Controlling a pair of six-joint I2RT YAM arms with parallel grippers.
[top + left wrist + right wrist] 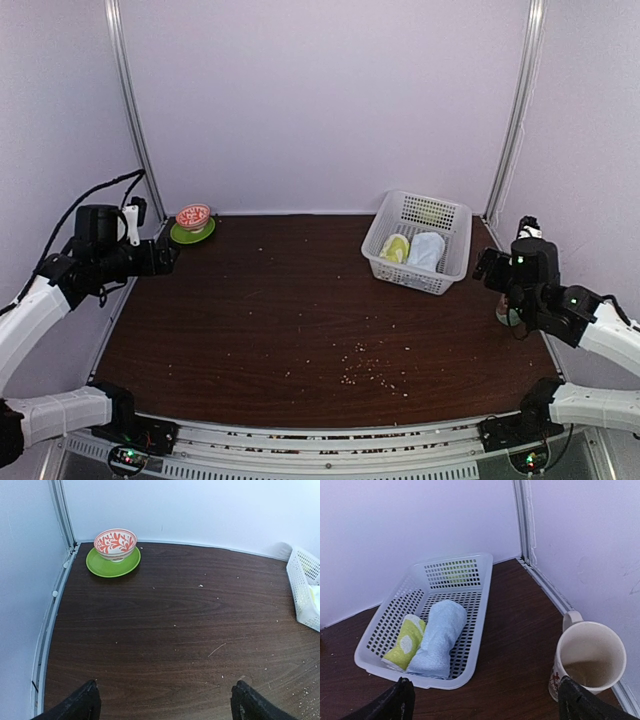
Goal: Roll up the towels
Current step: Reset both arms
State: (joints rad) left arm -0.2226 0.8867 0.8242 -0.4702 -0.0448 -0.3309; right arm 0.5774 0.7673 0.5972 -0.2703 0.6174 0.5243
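1. Where they lie side by side on the floor of the white mesh basket (481,596), both cloths are wound into rolls. The yellow-green towel (406,642) is small, with white round patterns, and sits on the left. The light-blue towel (439,637) is plain, longer and thicker, and touches it on the right.
2. Basket: stands at the far right of the table (300,300), set askew to its edges. Its far end, beyond the rolls, shows bare mesh floor.
3. Table: dark wood grain, with pale crumbs (365,372) scattered mostly near the middle. A broad bare stretch runs from the basket across to the far left corner.
4. Edges: the pale back wall (330,100) closes the far side, with like walls to left and right. A metal post (522,520) stands in the far right corner, just past the basket.
5. Far left corner: a red-and-white patterned bowl (115,542) sits upright on a green plate (100,565), close to the wall.
6. Right edge: a cream mug (590,660) stands upright against the right wall, near the basket but apart from it.
7. My left arm is drawn back along the left edge, forearm level. My left claw (165,705) is spread wide over bare wood with nothing between its fingers.
8. My right arm is folded at the right edge, wrist aimed far-left at the basket. My right claw (487,702) is spread wide and empty, on the near side of the basket, with the mug just beside its right finger.
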